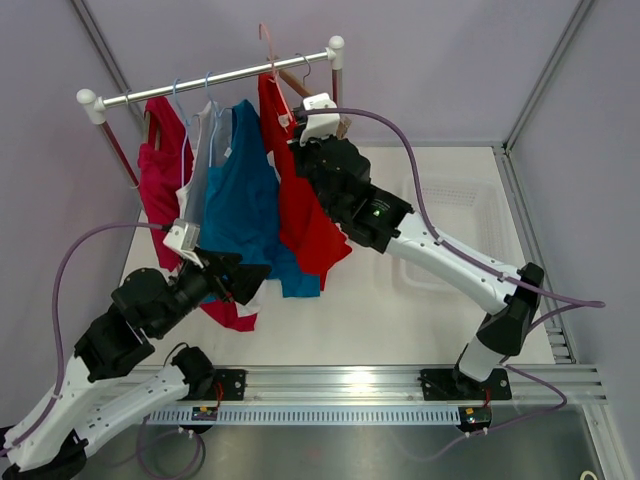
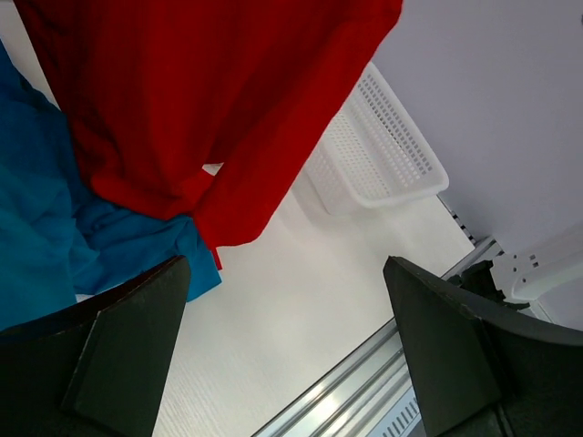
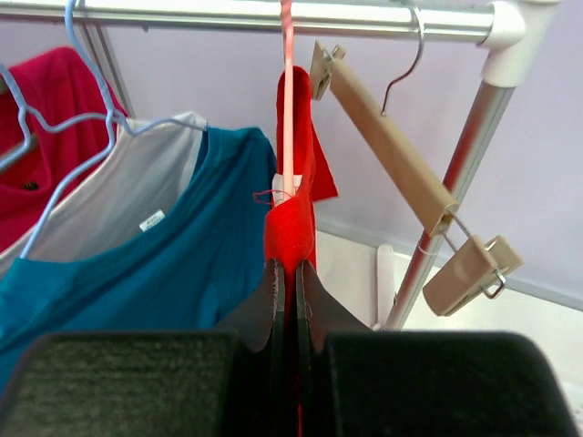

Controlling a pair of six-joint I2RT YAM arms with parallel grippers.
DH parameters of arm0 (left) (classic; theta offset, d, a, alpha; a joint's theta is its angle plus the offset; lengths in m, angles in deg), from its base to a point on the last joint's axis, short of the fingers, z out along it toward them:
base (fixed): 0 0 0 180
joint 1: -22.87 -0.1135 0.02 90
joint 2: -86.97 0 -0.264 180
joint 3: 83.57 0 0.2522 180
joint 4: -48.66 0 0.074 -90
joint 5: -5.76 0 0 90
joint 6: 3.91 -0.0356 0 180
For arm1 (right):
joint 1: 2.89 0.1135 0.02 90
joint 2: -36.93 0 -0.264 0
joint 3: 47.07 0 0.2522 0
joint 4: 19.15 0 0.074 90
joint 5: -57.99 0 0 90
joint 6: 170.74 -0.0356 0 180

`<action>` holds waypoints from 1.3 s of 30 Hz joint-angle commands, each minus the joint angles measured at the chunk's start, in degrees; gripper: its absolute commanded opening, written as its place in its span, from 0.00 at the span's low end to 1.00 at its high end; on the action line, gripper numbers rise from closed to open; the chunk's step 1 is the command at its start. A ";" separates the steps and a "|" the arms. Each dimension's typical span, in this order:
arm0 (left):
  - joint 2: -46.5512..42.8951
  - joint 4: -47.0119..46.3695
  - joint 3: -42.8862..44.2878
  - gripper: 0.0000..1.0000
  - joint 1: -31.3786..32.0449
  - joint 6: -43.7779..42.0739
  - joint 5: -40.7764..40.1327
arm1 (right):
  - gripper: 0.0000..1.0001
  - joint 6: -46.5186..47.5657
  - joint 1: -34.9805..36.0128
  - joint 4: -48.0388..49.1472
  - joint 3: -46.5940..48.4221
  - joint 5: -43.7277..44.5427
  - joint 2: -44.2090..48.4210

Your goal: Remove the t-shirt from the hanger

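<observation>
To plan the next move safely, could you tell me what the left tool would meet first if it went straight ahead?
Probably the table, seen through the open left tool. The hem of the red shirt hangs just above that line and might brush first, as depth is unclear.

A rail (image 1: 200, 82) is set across the back of the surface (image 1: 400, 330). Three garments (image 1: 240, 190) are hung from it side by side. The t-shirt (image 1: 305, 220) is hung to their right on a hanger (image 3: 287, 91), and a clip hanger (image 3: 387, 137) is hung just right of it. The t-shirt's top is pinched in the right gripper (image 3: 290, 273), below the rail. A basket (image 2: 392, 137) is placed on the surface to the right. The left gripper (image 2: 284, 269) is held spread in front, near the garments' lower edges.
</observation>
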 commanded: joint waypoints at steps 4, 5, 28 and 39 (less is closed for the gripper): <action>4.29 -7.56 4.84 0.88 -0.13 5.56 -2.05 | 0.00 -4.26 0.53 10.30 -8.22 1.60 5.66; 5.08 -8.35 5.20 0.86 -0.05 6.00 -1.79 | 0.00 -5.67 0.62 11.44 -10.59 1.43 7.16; 29.43 -31.21 10.39 0.68 -0.13 8.82 -1.52 | 0.00 -15.27 20.13 16.55 -50.25 15.23 38.80; 35.58 -37.36 11.71 0.63 -0.13 7.68 -3.02 | 0.00 -16.50 21.89 16.28 -52.01 13.56 41.10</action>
